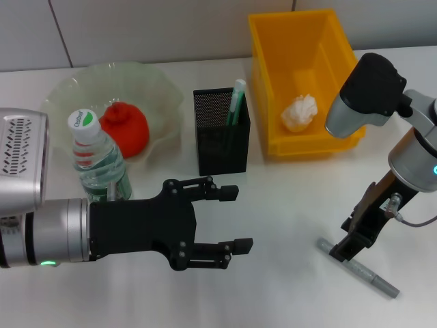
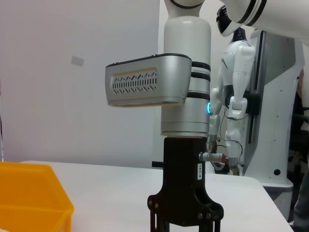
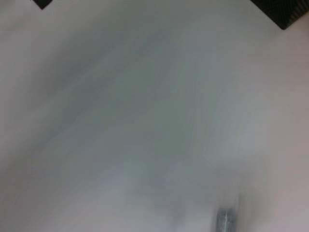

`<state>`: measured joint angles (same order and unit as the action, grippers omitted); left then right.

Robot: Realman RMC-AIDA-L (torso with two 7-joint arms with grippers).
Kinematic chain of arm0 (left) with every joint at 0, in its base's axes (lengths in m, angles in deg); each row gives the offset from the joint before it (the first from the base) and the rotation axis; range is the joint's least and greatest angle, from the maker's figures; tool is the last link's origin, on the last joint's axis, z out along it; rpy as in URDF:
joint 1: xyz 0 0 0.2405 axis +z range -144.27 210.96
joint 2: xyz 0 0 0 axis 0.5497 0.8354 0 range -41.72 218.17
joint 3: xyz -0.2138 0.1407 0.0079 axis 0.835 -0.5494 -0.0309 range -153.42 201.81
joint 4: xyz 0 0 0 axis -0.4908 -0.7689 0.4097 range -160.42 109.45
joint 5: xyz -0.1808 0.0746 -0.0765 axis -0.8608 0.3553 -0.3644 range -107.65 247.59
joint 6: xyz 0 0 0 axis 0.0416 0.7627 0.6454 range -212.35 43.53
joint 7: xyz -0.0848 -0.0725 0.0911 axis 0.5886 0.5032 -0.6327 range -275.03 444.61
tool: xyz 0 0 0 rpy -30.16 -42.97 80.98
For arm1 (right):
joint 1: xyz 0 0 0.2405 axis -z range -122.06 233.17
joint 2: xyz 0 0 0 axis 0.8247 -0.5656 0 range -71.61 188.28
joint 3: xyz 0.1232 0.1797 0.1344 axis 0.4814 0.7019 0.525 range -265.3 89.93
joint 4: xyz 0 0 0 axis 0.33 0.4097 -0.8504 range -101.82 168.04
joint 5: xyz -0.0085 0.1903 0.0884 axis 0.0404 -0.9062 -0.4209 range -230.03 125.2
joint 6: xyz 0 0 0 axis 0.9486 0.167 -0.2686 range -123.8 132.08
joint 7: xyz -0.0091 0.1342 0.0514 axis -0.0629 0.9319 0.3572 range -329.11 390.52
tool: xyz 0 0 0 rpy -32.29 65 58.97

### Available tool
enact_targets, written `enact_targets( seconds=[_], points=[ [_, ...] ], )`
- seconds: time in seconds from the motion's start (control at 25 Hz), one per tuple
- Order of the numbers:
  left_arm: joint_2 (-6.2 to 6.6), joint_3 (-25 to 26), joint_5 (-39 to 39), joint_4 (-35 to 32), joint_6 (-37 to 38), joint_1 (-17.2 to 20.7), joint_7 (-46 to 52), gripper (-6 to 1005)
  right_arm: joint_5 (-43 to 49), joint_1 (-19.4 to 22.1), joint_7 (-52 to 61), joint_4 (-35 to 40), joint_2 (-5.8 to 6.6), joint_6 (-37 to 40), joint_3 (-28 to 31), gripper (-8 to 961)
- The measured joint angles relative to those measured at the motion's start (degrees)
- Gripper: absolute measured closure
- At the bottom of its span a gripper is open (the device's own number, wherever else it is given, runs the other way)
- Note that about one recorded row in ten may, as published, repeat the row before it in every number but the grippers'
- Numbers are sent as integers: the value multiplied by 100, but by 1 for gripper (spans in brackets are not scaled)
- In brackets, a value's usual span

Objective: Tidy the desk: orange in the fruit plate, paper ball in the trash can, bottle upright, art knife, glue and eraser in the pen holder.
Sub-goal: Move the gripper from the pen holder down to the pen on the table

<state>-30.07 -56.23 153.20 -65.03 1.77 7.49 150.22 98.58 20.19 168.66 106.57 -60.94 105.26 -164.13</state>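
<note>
The orange (image 1: 125, 126) already sits in the plate (image 1: 164, 89) at about 10 o'clock on the desk (image 1: 287, 205), the bottle (image 1: 97, 158) stands upright just beside it, and the paper ball (image 1: 300, 113) lies in the yellow bin (image 1: 273, 41) at 1 o'clock. The holder (image 1: 220, 133) at 12 o'clock already has a green-capped stick (image 1: 236, 101) standing in it. What remains in sight is the knife (image 1: 358, 268), a grey bar lying flat at 4 o'clock, pointing from 10 toward 4. The right gripper (image 1: 351, 242) stands right over its 10 o'clock end, fingers down at the bar; whether they have closed on it I cannot tell. The step looks like the pick of the knife. To do it well, the fingers should straddle the bar across its width, come down until they nearly touch the desk, then close squarely so the thin bar does not roll or skid away; a grip nearer the middle would keep it from tipping on the lift toward the holder. The left gripper (image 1: 222, 222) hovers at 7 o'clock, jaws wide apart and holding nothing, clear of the bottle.
</note>
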Motion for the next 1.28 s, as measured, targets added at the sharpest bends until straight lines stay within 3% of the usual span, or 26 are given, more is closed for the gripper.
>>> enact_targets(
  seconds=[0.44, 1.28],
  points=[
    [0, 0, 0, 8, 0, 1, -4, 213, 1, 10, 66, -50, 0, -54, -36, 382],
    [0, 18, 0, 8, 4, -6, -4, 214, 80, 48, 153, -51, 0, -148, -170, 499]
  ],
)
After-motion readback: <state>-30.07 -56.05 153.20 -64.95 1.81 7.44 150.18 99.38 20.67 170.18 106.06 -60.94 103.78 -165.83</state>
